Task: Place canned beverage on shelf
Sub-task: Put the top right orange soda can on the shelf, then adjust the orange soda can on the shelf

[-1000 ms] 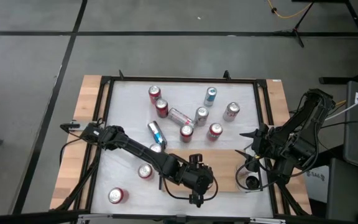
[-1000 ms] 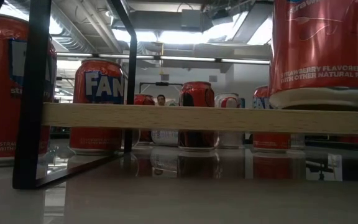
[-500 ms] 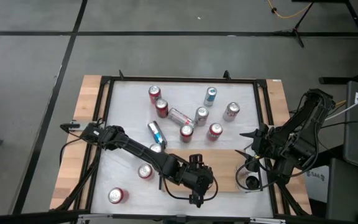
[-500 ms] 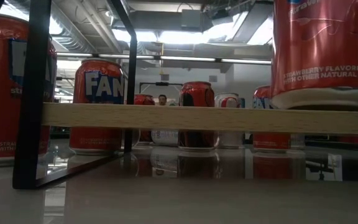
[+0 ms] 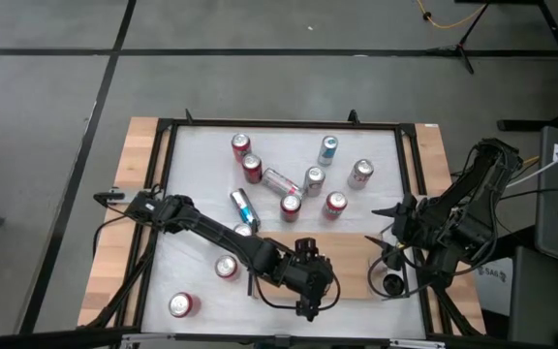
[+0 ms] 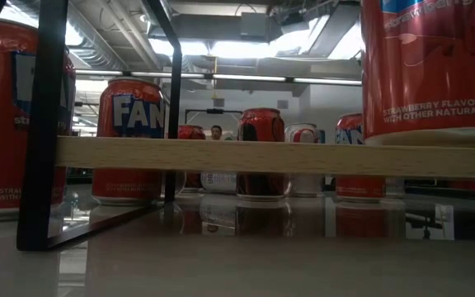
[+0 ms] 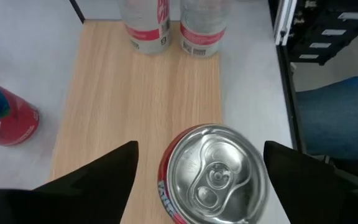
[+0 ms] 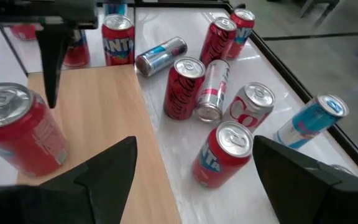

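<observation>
Grey concrete floor surrounds the white tabletop [image 5: 192,194], which is framed by black rails with wooden strips along its sides. Near the front edge lies the shelf [image 5: 352,254], a light-brown wooden board; from table height its edge [image 6: 221,155] shows as a pale band carried on a thin black metal rail.

Reaching in from the left side, the left arm stretches diagonally across the tabletop to the shelf. Its pincer [image 7: 197,180] is spread wide, both dark fingers standing clear on either side of a red strawberry soda can [image 7: 213,174] that stands upright on the board between them. From table height the can's base [image 6: 431,74] rests on the wooden edge. Its silver lid with the pull tab faces straight up at the wrist camera.

Over at the right end of the shelf waits the right arm, its pincer [image 8: 194,168] also spread open and holding nothing. From there the same red can [image 8: 17,127] is seen on the board.

Behind the shelf, a loose group of cans sits on the tabletop: a red Fanta can [image 8: 222,155], a Coca-Cola can [image 8: 182,87], a blue-and-silver can [image 8: 312,121], and a slim silver can lying on its side [image 8: 160,54]. Two more red cans [image 5: 226,267] stand left of the shelf.
</observation>
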`<control>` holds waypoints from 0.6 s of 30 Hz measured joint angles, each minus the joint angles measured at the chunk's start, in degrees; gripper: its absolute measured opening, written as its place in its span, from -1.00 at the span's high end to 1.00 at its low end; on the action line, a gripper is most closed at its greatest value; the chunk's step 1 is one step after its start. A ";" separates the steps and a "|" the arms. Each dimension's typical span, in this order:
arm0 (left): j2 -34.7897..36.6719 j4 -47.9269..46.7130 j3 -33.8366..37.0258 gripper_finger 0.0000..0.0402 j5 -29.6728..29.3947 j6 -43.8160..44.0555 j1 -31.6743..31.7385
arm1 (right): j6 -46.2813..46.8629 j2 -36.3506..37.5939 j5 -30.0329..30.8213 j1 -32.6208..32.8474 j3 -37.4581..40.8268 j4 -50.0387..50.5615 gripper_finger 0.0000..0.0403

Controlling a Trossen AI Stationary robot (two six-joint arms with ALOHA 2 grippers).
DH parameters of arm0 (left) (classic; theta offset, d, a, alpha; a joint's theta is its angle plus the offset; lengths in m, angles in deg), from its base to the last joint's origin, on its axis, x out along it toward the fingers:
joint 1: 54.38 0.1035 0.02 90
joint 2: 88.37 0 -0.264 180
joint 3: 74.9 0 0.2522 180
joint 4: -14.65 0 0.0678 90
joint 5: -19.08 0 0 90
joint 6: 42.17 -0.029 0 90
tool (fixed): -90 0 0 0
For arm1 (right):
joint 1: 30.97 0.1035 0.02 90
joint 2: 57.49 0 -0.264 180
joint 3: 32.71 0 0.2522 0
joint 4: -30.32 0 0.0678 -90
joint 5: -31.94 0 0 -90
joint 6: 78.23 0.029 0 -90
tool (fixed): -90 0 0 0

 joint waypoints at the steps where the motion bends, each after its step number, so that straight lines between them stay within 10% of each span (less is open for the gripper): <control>1: 0.51 -0.15 0.00 -0.68 0.04 0.00 0.00 | -0.89 0.00 0.00 0.00 0.00 -0.73 -0.54; 18: 4.83 -3.68 -0.07 -0.68 11.41 6.00 -2.29 | -21.01 0.00 -3.51 0.02 0.00 -18.88 -0.54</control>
